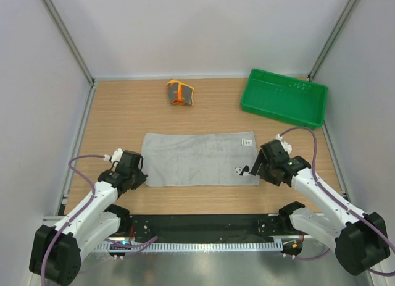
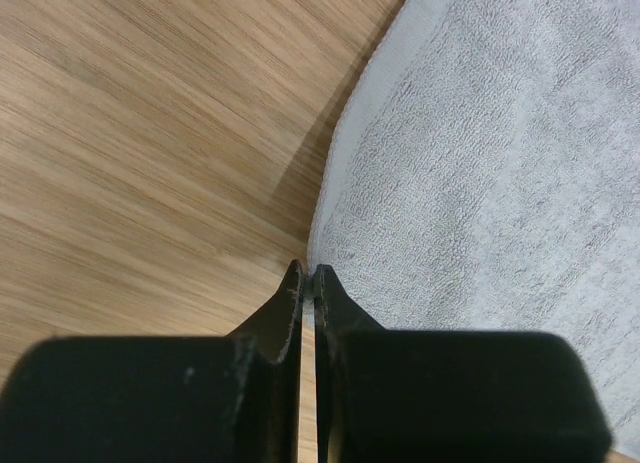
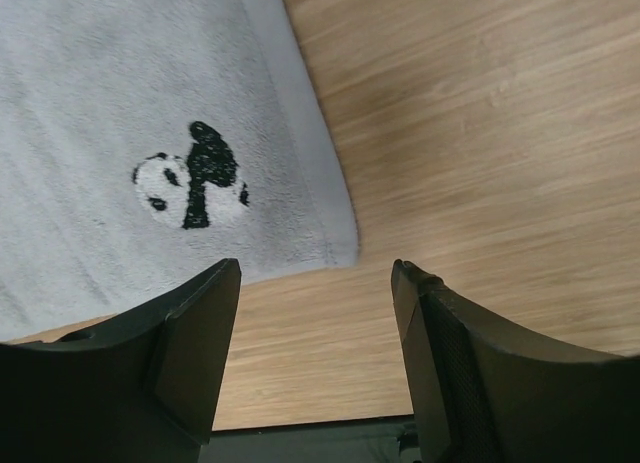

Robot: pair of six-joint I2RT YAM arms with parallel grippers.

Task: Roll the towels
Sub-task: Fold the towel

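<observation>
On the wooden table (image 1: pixel 123 113), 2 towels are lying: grey towel (image 1: pixel 197 157) flat, patterned towel (image 1: pixel 179 92) bundled behind. Left gripper (image 2: pixel 308 273) is resting pressed together at the grey near-left corner; right gripper (image 3: pixel 315 273) is hovering spread over the near-right.

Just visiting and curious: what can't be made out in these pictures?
- Left wrist view: whether the shut left gripper pinches the flat light grey towel; the gripper itself hides the contact.
- Top view: print on the towel's white label, too small.
- Top view: whether the orange patterned cloth is rolled, too small.
</observation>
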